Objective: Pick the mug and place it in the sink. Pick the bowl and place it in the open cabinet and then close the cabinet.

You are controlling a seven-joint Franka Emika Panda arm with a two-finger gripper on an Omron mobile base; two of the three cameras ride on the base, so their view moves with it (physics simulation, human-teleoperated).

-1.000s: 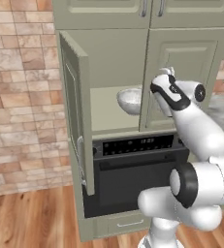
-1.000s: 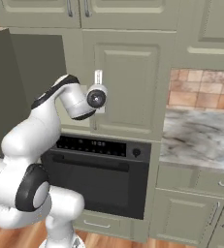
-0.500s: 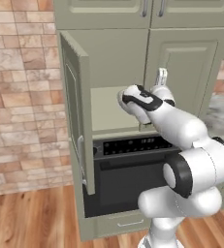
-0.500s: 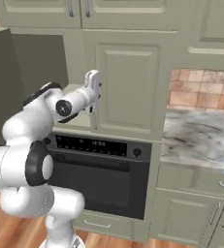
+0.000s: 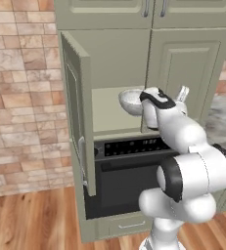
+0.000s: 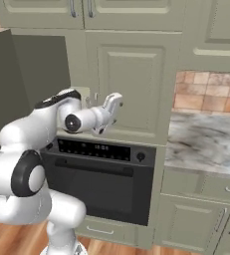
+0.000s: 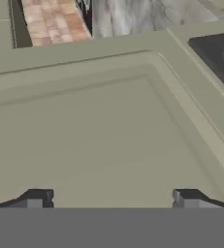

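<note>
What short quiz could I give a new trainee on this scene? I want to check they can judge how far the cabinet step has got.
1. True or false: the round grey-white marbled bowl sits inside the sage-green cabinet.
2. The cabinet's left door is: A) shut, B) open, C) missing.
3. Fill in: the white arm's two-finger gripper is ____ and holds nothing.
Key: 1 true; 2 B; 3 open.
</note>
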